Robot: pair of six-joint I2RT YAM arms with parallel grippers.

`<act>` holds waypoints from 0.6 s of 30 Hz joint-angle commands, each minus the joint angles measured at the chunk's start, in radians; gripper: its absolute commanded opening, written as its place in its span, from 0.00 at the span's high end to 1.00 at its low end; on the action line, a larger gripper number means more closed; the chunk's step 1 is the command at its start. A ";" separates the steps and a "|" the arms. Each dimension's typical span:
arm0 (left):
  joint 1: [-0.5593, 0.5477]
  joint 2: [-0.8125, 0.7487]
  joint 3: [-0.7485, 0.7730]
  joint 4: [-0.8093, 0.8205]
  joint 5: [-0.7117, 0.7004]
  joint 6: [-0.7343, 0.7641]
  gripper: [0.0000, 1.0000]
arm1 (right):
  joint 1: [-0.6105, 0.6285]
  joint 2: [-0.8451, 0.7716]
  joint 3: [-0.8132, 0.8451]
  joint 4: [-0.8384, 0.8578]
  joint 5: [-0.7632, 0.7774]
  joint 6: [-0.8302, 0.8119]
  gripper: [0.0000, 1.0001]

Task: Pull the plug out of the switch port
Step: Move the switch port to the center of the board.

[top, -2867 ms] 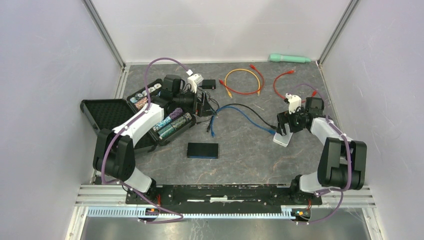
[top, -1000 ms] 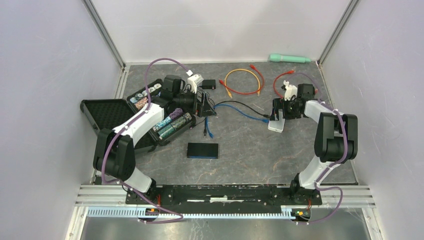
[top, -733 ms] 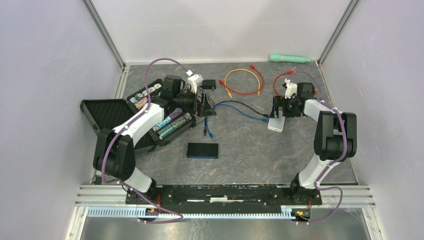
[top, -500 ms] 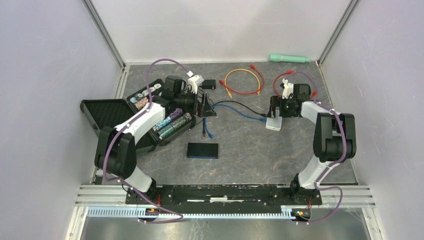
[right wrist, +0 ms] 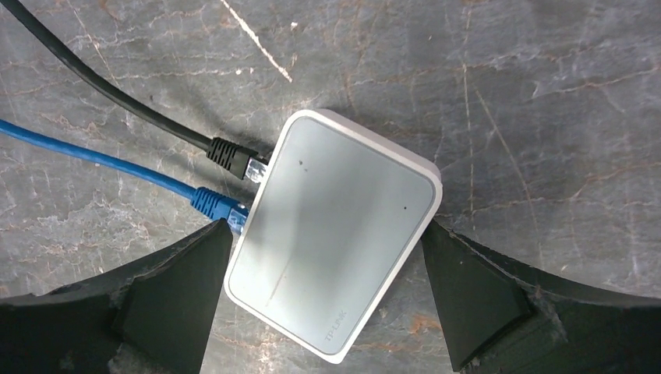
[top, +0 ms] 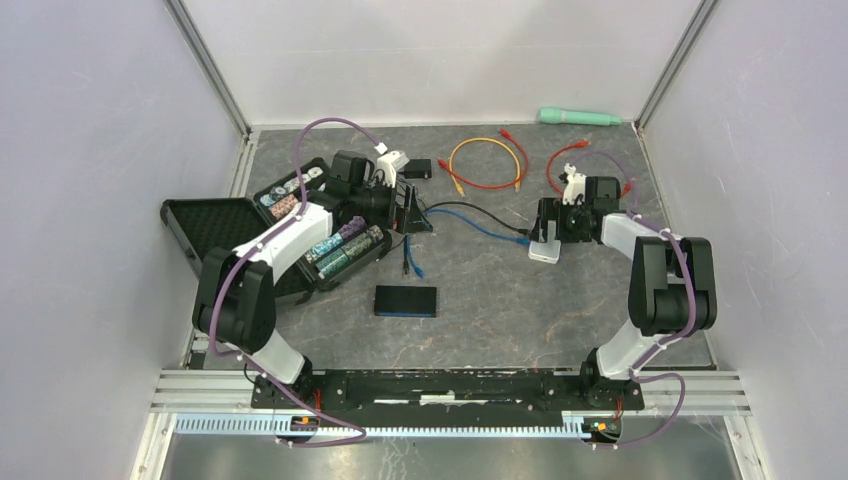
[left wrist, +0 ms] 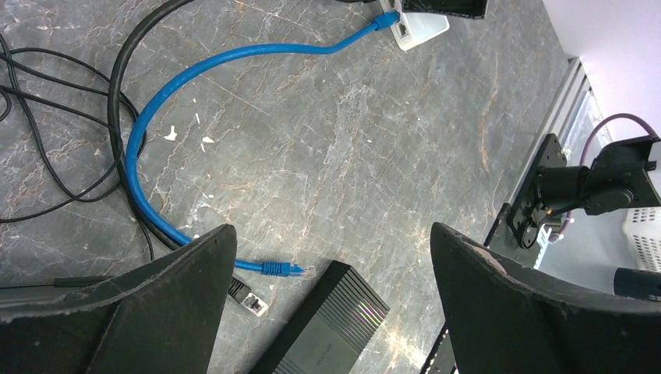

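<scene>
The white switch (right wrist: 335,234) lies flat on the grey table, right of centre in the top view (top: 544,251). Two plugs sit in its left side: a blue plug (right wrist: 214,204) and a black plug (right wrist: 231,156). My right gripper (right wrist: 326,230) is open and hangs over the switch, one finger on each side, the left fingertip (right wrist: 210,249) right beside the blue plug. The blue cable (top: 470,222) runs left to my left gripper (top: 410,215), which is open above the table with nothing in it. The cable's free blue end (left wrist: 281,269) lies below that gripper.
An open black case of poker chips (top: 320,225) lies under the left arm. A flat black box (top: 406,301) sits at centre front. An orange cable (top: 487,160), a red cable (top: 565,165) and a green tool (top: 580,117) lie at the back.
My right gripper has drifted a little to the left, and the switch beneath it has shifted left with it. The left arm has barely moved.
</scene>
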 commanded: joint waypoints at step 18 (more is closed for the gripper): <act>-0.060 0.043 -0.043 0.138 0.016 -0.084 0.00 | 0.061 -0.029 -0.075 0.012 0.113 -0.023 0.20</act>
